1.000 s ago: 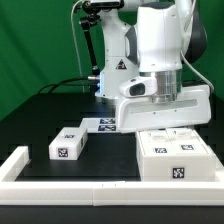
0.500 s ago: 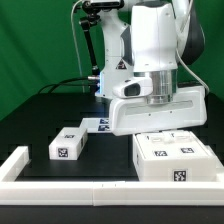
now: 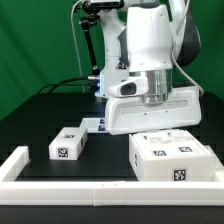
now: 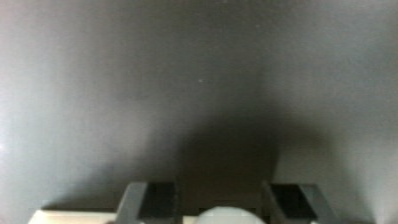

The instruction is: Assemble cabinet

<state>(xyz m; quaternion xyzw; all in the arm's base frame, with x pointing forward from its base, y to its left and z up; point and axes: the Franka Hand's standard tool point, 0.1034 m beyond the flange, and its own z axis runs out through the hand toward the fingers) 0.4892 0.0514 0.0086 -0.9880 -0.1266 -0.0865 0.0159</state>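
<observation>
Since a second ago, the cabinet shell [image 3: 168, 158] and the arm [image 3: 150, 45] behind it have both shifted toward the exterior view's left. A black table [image 3: 45, 120] fills the scene, edged in front by a long white rail [image 3: 60, 186], with a green curtain [image 3: 30, 40] behind. The arm stands upright, wrist pointing straight down, and its bulky white wrist housing hides the fingers from outside. The shell sits just in front of them. A small cabinet block [image 3: 68, 144] lies well apart from the fingers, toward the exterior view's left, and the marker board [image 3: 98, 124] lies between. In the wrist view the gripper [image 4: 222, 200] shows two dark fingers [image 4: 151, 200] set apart, a blurred white rounded shape [image 4: 226, 215] between them. Whether they pinch anything, I cannot tell.
</observation>
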